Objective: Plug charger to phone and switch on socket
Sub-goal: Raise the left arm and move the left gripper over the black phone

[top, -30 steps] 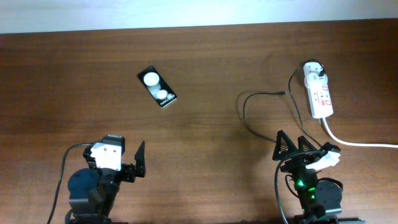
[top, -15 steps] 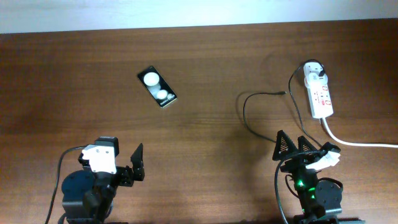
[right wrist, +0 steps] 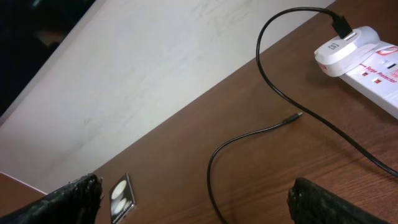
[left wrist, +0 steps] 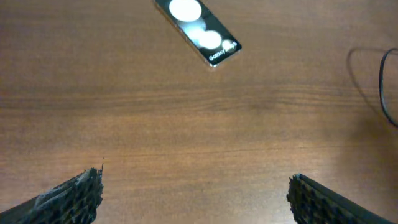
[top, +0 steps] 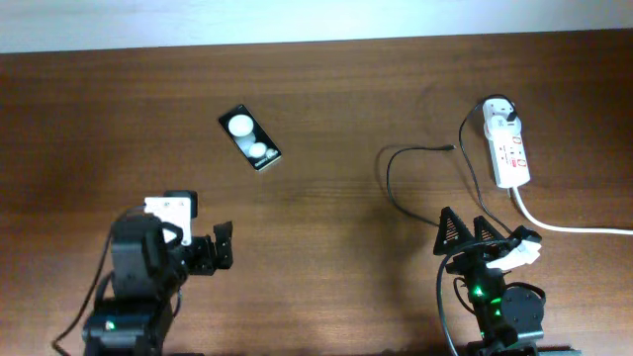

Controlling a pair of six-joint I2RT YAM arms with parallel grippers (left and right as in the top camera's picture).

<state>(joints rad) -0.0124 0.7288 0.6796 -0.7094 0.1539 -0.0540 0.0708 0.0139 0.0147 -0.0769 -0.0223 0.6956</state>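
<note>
- Overhead view: phone [top: 249, 138] flat on surface [top: 326, 89] at upper left; charger [top: 387, 178] looping at centre right, loose tip near socket [top: 506, 148], adapter already seated there.
- Left end effector [left wrist: 196, 180] spread wide, empty, aimed toward phone, probably to steady it.
- Right end effector [right wrist: 194, 185] likewise wide, empty, facing cable for pickup.
</note>
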